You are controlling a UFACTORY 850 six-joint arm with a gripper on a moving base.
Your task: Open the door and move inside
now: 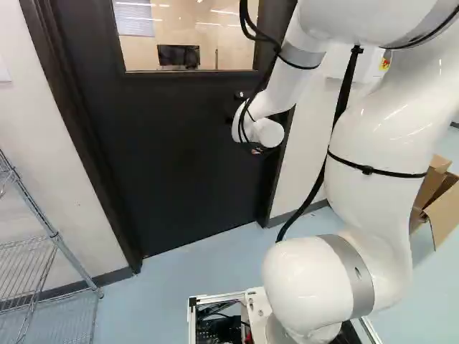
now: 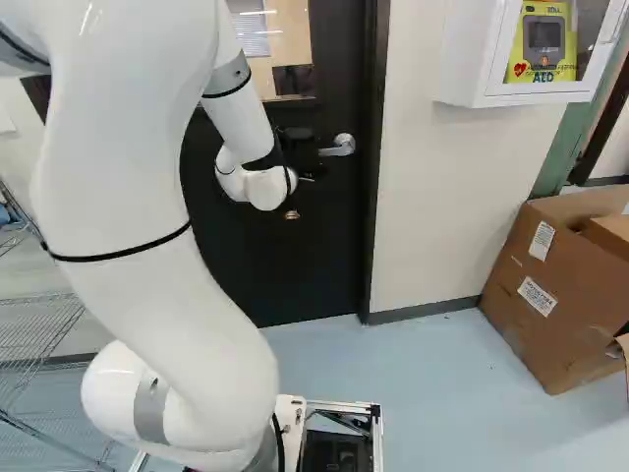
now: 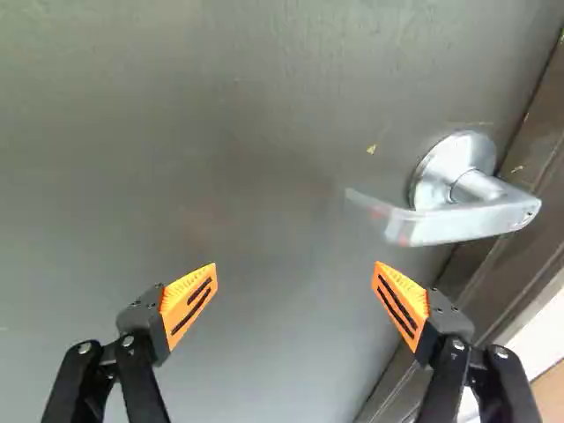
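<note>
The gripper is in front of the door, its two fingers spread wide apart with nothing held; only the door's dark face shows beyond the gap. The handle is on the right side of the door, close to the frame. It lies ahead of the gripper and off to the right, past the right finger. Its lever points left, the free end ahead of the right orange pad, with a gap showing between them in the wrist view. The door is shut in its frame, a window in its upper part. To the left is a wire shelf. To the right, a white cabinet hangs on the wall, and a cardboard box sits on the floor.
</note>
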